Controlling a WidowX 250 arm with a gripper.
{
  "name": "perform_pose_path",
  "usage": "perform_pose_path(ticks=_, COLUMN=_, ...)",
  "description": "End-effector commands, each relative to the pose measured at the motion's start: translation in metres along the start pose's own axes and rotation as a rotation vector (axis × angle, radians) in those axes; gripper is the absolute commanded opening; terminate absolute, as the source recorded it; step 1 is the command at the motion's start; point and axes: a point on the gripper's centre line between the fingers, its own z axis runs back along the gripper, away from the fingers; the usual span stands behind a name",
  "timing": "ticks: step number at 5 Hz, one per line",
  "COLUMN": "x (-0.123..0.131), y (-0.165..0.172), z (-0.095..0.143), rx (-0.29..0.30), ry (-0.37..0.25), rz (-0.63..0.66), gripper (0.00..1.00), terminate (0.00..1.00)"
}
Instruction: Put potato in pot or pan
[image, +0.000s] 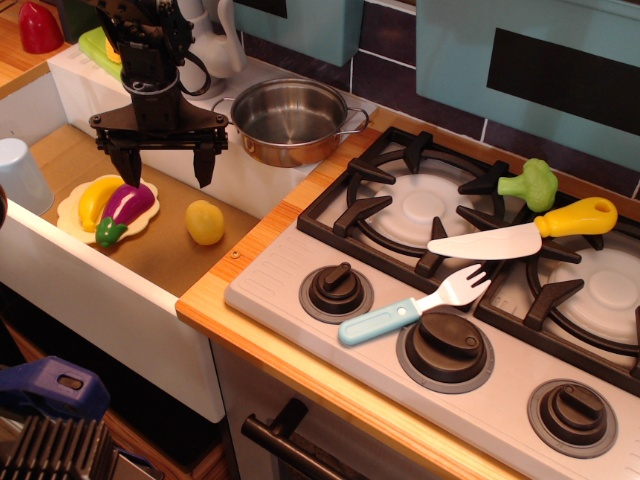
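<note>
A: Although the fork (415, 305) and knife (520, 232) lie nearest us on the stove (300, 275), neither matters here; the potato (204, 222) sits on the brown floor of the sink (120, 300), close to the counter edge.

B: And just beyond it?

A: A pale plate (70, 212) holding a purple eggplant (125, 208) and a banana (97, 197). The gripper (163, 165) hangs above that plate, its jaws spread wide and holding nothing, slightly to the left of the potato.

B: So the risk is picking the wrong thing?

A: I'd say so. If it dropped straight down it would meet the eggplant or banana. It would need to shift right first.

B: And the pot (290, 120)?

A: Farther back, empty, perched on the sink's raised white ledge beside the stove. The potato looks smooth and rounded, so an off-centre pinch might squirt it away across the sink. Carrying it too low might clip the ledge or the pot's rim.
</note>
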Motion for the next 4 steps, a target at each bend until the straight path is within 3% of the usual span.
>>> perform_pose_path(ticks=1, x=0.0, y=0.0, z=0.0, rx=0.0, ry=0.0, rz=0.0, gripper=1.0, terminate=0.0)
perform_pose_path(ticks=4, x=0.007, y=-0.008, z=-0.03, rx=-0.09, ry=-0.033, rz=0.027, gripper=1.0, terminate=0.0)
